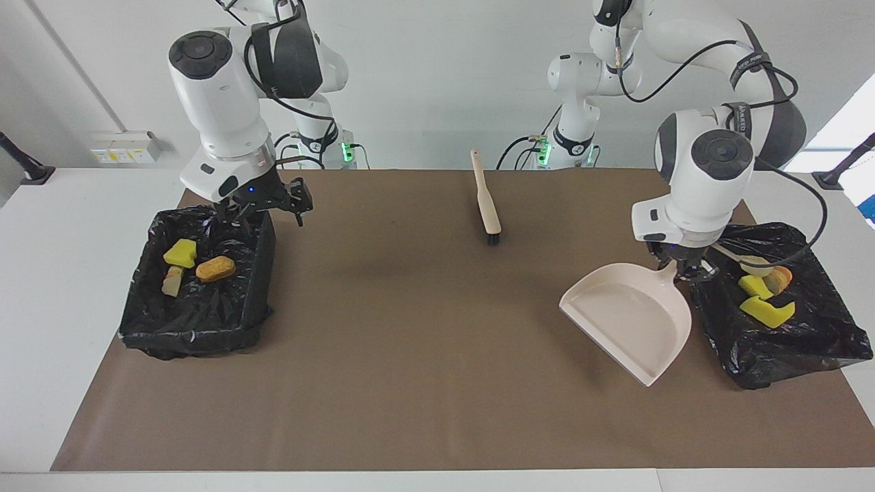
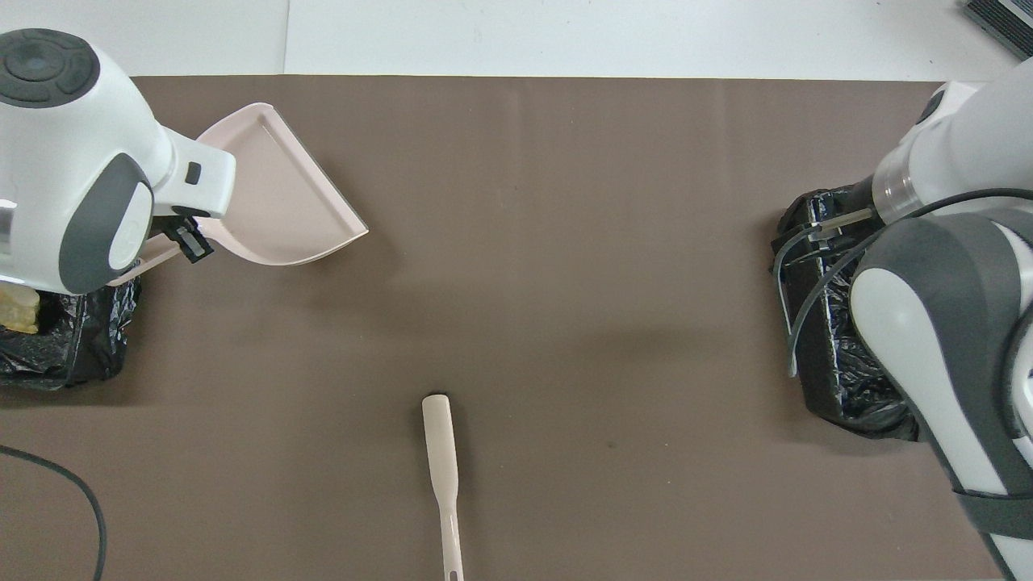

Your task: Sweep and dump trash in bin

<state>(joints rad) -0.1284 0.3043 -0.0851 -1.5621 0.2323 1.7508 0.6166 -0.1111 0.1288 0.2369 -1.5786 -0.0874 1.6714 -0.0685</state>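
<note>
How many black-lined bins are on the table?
2. One bin sits at the right arm's end of the table, the other bin at the left arm's end, each holding scraps.

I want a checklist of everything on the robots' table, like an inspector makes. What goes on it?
Surface: brown mat over a white table; no scraps seen on the mat.
Job's things: trash lies in the black-lined bin at the right arm's end; more trash lies in the other lined bin at the left arm's end. The beige dustpan looks empty. The brush lies on the mat near the robots.
Clutter: nothing seen.
Grippers: left gripper holds the dustpan by its handle, beside its bin. Right gripper is over its bin's rim.
Cables: black cables run along both arms.
Surroundings: white wall, a wall socket box.
</note>
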